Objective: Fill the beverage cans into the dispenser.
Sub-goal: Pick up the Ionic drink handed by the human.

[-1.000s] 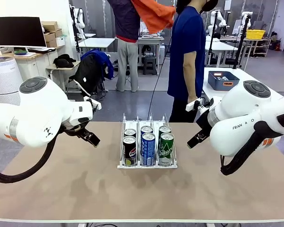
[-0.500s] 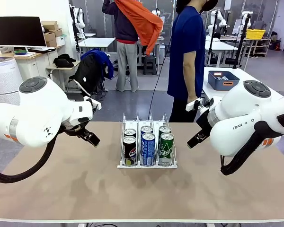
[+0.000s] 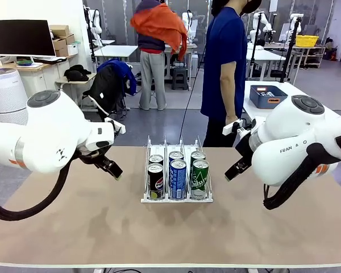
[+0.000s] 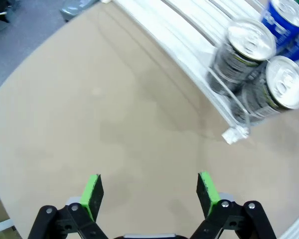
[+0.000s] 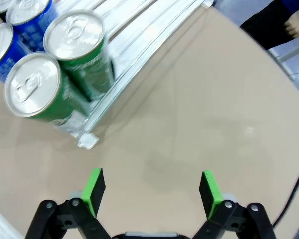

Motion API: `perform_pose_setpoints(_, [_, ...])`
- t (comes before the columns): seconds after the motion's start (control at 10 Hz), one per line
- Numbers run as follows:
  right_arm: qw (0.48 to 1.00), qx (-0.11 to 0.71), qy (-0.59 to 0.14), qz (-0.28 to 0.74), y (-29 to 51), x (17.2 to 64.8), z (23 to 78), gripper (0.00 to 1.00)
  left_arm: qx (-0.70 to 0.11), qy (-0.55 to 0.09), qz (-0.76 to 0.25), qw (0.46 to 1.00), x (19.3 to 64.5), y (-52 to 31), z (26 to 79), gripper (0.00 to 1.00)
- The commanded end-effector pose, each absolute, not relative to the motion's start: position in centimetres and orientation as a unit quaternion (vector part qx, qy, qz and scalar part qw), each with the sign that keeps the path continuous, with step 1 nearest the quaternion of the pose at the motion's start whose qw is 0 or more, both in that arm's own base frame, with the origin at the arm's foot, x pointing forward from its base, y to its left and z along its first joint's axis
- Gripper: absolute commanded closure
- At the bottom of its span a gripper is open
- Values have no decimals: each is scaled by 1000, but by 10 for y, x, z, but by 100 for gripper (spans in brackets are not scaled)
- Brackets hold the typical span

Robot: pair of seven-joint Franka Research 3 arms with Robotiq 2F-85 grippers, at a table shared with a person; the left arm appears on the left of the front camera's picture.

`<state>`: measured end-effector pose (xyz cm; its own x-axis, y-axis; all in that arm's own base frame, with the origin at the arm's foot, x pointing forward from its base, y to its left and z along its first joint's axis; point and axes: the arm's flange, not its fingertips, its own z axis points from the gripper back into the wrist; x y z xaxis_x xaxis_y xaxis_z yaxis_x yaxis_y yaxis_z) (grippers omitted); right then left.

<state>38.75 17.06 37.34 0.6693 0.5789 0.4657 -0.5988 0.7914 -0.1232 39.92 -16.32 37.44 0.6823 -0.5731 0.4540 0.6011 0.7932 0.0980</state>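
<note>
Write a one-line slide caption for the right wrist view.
Open right gripper hovers above the table beside two green cans in the dispenser.

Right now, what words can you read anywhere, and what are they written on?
"FRAN", then a gap, then "A": on the white shell of the right arm; the letters in between are not clear.
Front blue can: white lettering, too small to read.
Front green can: white lettering, "Chilsung".
Front black can: "PEPSI".
In the wrist views the cans' print is too blurred to read.
</note>
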Motion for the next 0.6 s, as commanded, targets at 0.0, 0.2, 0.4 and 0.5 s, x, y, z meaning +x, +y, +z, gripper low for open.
perform_pose_setpoints(0.0, [919,82,-189,336,163,374,392,0,-74,-173,-346,919,412,-138,399,0])
perform_pose_setpoints(0.2, [908,141,-147,365,149,384,415,0,-154,-159,-394,892,419,-123,415,0])
perform_pose_setpoints(0.4, [887,184,-136,401,139,389,446,0,-161,-183,-462,853,416,-104,448,0])
perform_pose_setpoints(0.5, [863,218,-111,442,132,391,468,0,-173,-187,-501,827,410,-102,465,0])
